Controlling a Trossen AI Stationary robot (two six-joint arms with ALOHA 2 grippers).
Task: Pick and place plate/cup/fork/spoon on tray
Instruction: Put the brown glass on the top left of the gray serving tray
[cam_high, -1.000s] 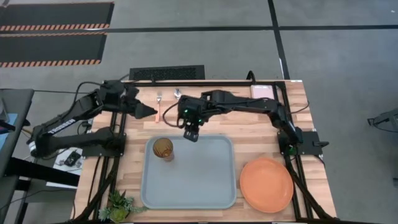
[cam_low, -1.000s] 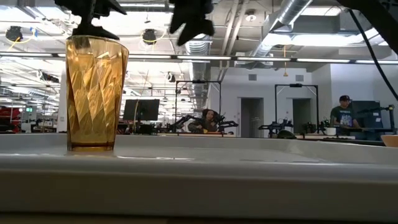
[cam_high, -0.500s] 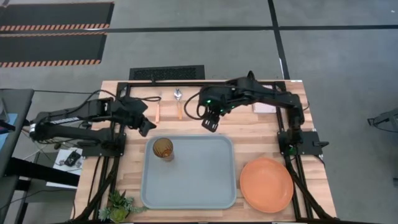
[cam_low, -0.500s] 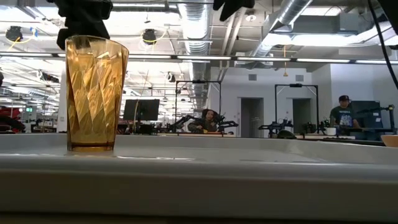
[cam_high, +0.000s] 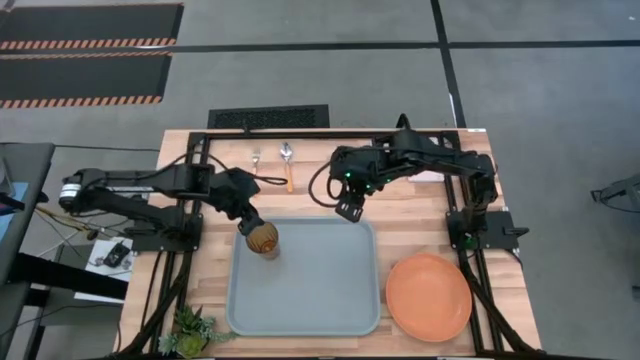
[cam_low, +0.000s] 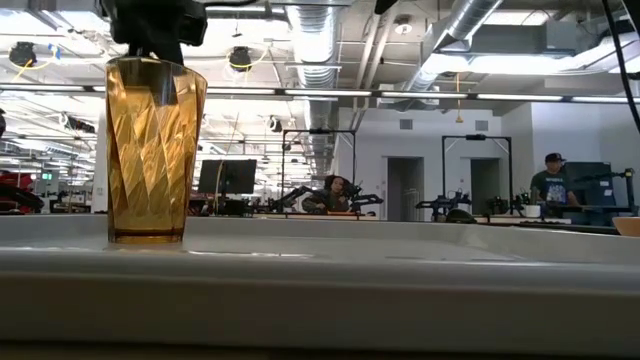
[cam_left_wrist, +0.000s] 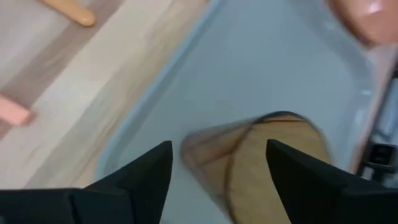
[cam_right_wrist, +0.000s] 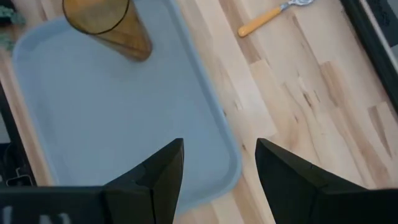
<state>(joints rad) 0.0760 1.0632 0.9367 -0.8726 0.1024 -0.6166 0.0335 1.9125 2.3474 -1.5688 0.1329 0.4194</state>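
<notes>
Lighting: even, bright, overhead; high view shows only soft, short shadows beside the arms on the pale wooden table (cam_high: 420, 215). Low view: long ceiling light strips (cam_low: 480, 97) glow white behind; the cup (cam_low: 152, 150) is backlit, its ribbed facets catching amber highlights; the near tray (cam_low: 320, 290) rim is a soft, unfocused band across the foreground, the distant room comparatively sharp. Left wrist view: heavily blurred throughout, cup (cam_left_wrist: 261, 162) and tray (cam_left_wrist: 249, 68) edges smeared. Right wrist view: sharper, wood grain legible, faint sheen on the tray (cam_right_wrist: 124, 118); dark fingers (cam_right_wrist: 155, 177) at close range slightly soft.
</notes>
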